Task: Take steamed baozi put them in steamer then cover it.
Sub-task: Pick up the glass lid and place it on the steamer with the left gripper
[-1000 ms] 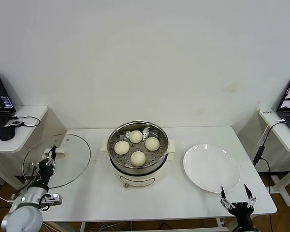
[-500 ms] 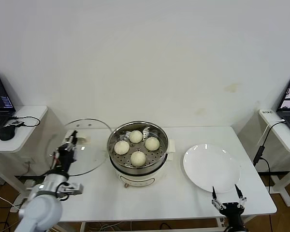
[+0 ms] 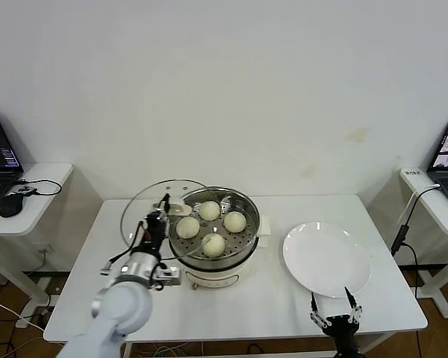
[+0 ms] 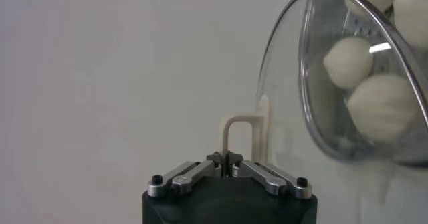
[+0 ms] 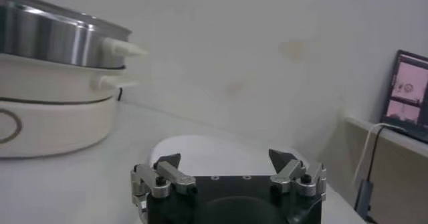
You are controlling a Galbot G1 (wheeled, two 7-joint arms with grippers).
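L pincer (image 3: 158,221) clamped on glass lid's (image 3: 158,212) handle (image 4: 242,137) — lid tilted, steamer (image 3: 213,233) just to its right; R pincer (image 3: 334,309) open, empty.

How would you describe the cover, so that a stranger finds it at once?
Find the steel steamer in the middle of the white table. At its left edge the left gripper holds up the cover, tilted. Unlike the flat white plate on the right, it is clear glass with a metal rim.

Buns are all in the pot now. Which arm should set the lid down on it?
Left. The left gripper is shut on the cover handle, holding it tilted at the steamer rim. The right gripper hangs open beside the plate.
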